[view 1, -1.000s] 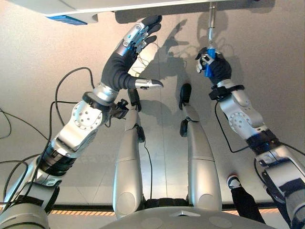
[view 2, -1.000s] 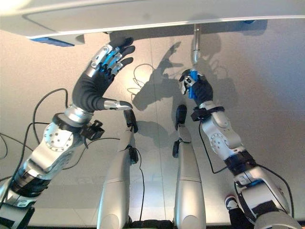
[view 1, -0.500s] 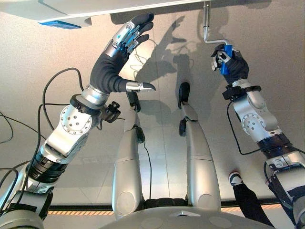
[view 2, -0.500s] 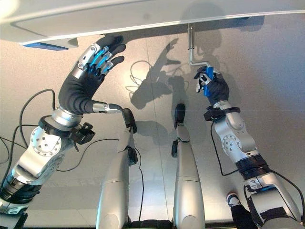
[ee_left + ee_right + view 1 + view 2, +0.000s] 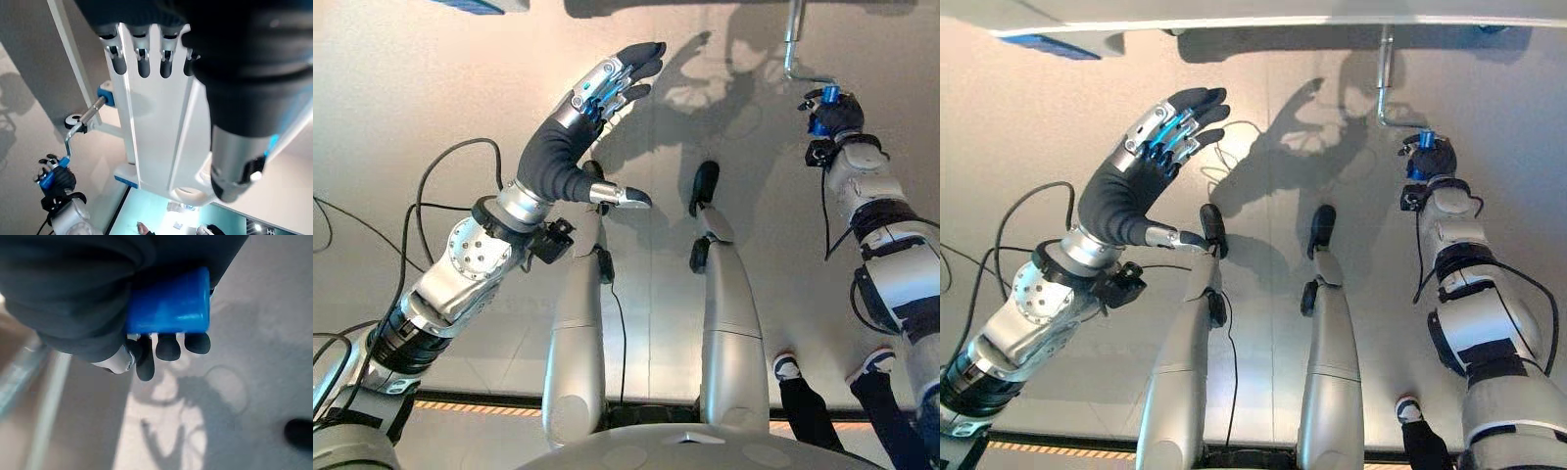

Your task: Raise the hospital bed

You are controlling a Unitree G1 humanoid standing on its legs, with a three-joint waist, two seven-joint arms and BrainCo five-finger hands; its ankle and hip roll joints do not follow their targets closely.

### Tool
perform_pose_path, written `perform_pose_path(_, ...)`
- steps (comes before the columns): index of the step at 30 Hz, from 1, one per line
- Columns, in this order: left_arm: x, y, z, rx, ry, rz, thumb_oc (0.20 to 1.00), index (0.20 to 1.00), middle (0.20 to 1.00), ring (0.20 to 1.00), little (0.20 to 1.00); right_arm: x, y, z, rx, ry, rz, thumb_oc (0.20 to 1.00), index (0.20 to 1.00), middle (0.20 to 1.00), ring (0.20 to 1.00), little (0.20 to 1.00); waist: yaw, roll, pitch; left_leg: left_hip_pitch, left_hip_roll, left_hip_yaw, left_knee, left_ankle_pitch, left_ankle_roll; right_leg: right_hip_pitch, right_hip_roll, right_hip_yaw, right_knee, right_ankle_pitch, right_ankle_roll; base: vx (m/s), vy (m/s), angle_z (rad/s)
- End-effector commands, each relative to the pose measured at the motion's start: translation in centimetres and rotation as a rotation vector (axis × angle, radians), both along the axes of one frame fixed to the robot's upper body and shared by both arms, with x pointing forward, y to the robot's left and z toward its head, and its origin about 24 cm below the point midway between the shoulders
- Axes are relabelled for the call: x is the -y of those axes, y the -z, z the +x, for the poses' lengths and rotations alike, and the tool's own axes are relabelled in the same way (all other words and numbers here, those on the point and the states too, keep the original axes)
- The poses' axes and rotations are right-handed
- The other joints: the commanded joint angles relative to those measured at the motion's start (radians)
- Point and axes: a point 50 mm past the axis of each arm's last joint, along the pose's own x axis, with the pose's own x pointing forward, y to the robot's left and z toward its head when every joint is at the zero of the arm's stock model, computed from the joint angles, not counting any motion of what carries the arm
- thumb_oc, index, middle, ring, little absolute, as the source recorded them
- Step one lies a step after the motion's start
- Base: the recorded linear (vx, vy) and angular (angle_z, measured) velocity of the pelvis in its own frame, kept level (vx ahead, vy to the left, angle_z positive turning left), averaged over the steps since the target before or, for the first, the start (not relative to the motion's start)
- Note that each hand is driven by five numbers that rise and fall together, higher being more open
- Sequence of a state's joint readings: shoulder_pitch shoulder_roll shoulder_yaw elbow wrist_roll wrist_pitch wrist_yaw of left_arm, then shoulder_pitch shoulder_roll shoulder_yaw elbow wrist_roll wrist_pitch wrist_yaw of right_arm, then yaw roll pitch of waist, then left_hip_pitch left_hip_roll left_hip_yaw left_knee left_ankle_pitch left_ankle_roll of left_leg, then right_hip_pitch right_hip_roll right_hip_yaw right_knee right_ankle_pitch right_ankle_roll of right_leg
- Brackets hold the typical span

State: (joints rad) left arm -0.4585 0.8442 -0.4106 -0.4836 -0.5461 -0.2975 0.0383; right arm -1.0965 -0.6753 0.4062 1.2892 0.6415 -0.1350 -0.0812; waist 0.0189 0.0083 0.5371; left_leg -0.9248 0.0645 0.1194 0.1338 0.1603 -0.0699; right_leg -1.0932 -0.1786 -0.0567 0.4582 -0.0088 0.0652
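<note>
The hospital bed's underside edge (image 5: 1234, 12) runs along the top of the eye views. A bent metal crank (image 5: 1386, 86) hangs from it, ending in a blue handle (image 5: 168, 308). My right hand (image 5: 832, 113) is shut on that handle, fingers curled round it, out to the right of the crank's shaft. The left wrist view shows the crank (image 5: 80, 125) coming out of the white bed end (image 5: 156, 137) with the right hand (image 5: 54, 178) on it. My left hand (image 5: 578, 137) is held up open, fingers straight, below the bed edge and touching nothing.
A blue corner piece (image 5: 1053, 44) sits on the bed edge at the upper left. A person's dark trouser legs and shoes (image 5: 786, 367) stand at the lower right, close to my right arm. The floor below is plain grey.
My right hand has carried the blue handle from above the crank's shaft out to its right side. The camera has shifted. The left hand stays open.
</note>
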Motion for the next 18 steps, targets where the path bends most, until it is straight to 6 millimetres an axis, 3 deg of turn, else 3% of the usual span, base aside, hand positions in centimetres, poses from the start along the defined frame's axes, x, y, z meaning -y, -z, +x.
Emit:
perform_pose_path(1,1.0,-1.4,-1.9,0.083,0.117,-0.091,1.000,1.000,1.000,1.000,1.000,7.7,0.9,-4.5,-0.176,0.297,-0.131,0.200,0.200,0.200,0.200,0.200,0.013,0.104,-0.017,0.002,0.058,-0.063,0.124,-0.112,-0.039,0.015,0.057,-0.057,0.037,-0.022,0.066,0.00,0.011,0.21)
perform_pose_path(4,1.0,-1.8,-1.8,0.099,0.111,-0.108,1.000,1.000,1.000,1.000,1.000,6.0,1.9,-3.5,-0.278,0.223,-0.274,0.200,0.200,0.200,0.200,0.200,0.033,0.124,-0.017,-0.031,0.051,-0.070,0.150,-0.126,-0.032,-0.008,0.047,-0.061,0.069,-0.036,0.065,0.02,0.030,0.12)
perform_pose_path(7,1.2,-2.0,-1.5,0.104,0.110,-0.134,1.000,1.000,1.000,1.000,1.000,2.7,3.0,-1.7,-0.370,0.096,-0.441,0.200,0.200,0.200,0.200,0.200,0.048,0.135,-0.017,-0.061,0.046,-0.073,0.171,-0.132,-0.027,-0.027,0.045,-0.062,0.081,-0.041,0.062,0.02,0.023,0.07)
perform_pose_path(8,1.2,-2.0,-1.5,0.105,0.108,-0.135,1.000,1.000,1.000,1.000,1.000,2.7,3.0,-1.7,-0.371,0.095,-0.443,0.200,0.200,0.200,0.200,0.200,0.046,0.135,-0.017,-0.062,0.046,-0.074,0.172,-0.133,-0.027,-0.028,0.045,-0.062,0.081,-0.042,0.062,0.01,0.026,0.06)
perform_pose_path(10,1.3,-2.2,-1.3,0.111,0.102,-0.158,1.000,1.000,1.000,1.000,1.000,-0.3,3.9,-0.5,-0.403,-0.008,-0.543,0.200,0.200,0.200,0.200,0.200,0.053,0.137,-0.017,-0.073,0.044,-0.071,0.181,-0.136,-0.024,-0.034,0.044,-0.062,0.085,-0.040,0.061,0.01,0.026,-0.01)
perform_pose_path(11,1.2,-2.1,-1.2,0.112,0.087,-0.180,1.000,1.000,1.000,1.000,1.000,-4.7,4.4,1.0,-0.392,-0.151,-0.641,0.200,0.200,0.200,0.200,0.200,0.051,0.133,-0.017,-0.076,0.045,-0.069,0.184,-0.139,-0.021,-0.040,0.047,-0.062,0.088,-0.041,0.057,0.02,0.037,-0.03)
perform_pose_path(12,1.2,-2.1,-1.2,0.112,0.086,-0.180,1.000,1.000,1.000,1.000,1.000,-4.8,4.4,1.0,-0.392,-0.151,-0.642,0.200,0.200,0.200,0.200,0.200,0.051,0.133,-0.017,-0.076,0.045,-0.069,0.184,-0.139,-0.021,-0.040,0.046,-0.062,0.089,-0.041,0.057,0.03,0.052,-0.06)
perform_pose_path(13,1.2,-1.9,-1.0,0.101,0.073,-0.207,1.000,1.000,1.000,1.000,1.000,-8.9,4.8,1.9,-0.357,-0.269,-0.692,0.200,0.200,0.200,0.200,0.200,0.049,0.130,-0.017,-0.076,0.045,-0.067,0.184,-0.142,-0.019,-0.044,0.050,-0.060,0.092,-0.042,0.053,-0.04,0.020,-0.07)
perform_pose_path(14,1.1,-2.2,-1.0,0.117,0.060,-0.219,1.000,1.000,1.000,1.000,1.000,-10.8,4.4,2.3,-0.322,-0.313,-0.720,0.200,0.200,0.200,0.200,0.200,0.050,0.129,-0.017,-0.107,0.049,-0.058,0.176,-0.109,-0.012,-0.069,0.052,-0.068,0.075,-0.010,0.042,-0.03,0.022,-0.11)
perform_pose_path(16,0.9,-1.9,-1.0,0.101,0.046,-0.242,1.000,1.000,1.000,1.000,1.000,-15.2,5.2,2.4,-0.287,-0.453,-0.794,0.200,0.200,0.200,0.200,0.200,0.049,0.127,-0.017,-0.075,0.044,-0.066,0.176,-0.139,-0.020,-0.042,0.054,-0.056,0.081,-0.040,0.051,0.01,0.017,-0.10)
perform_pose_path(17,0.7,-2.2,-1.0,0.117,0.034,-0.254,1.000,1.000,1.000,1.000,1.000,-17.0,4.9,2.5,-0.253,-0.494,-0.813,0.200,0.200,0.200,0.200,0.200,0.046,0.124,-0.017,-0.098,0.045,-0.057,0.168,-0.109,-0.014,-0.060,0.056,-0.065,0.064,-0.010,0.042,0.06,0.026,-0.09)
perform_pose_path(18,0.7,-1.9,-1.0,0.102,0.031,-0.262,1.000,1.000,1.000,1.000,1.000,-18.5,5.3,2.3,-0.246,-0.541,-0.832,0.200,0.200,0.200,0.200,0.200,0.048,0.125,-0.017,-0.070,0.042,-0.067,0.171,-0.138,-0.022,-0.036,0.055,-0.056,0.075,-0.039,0.051,-0.05,0.001,-0.11)
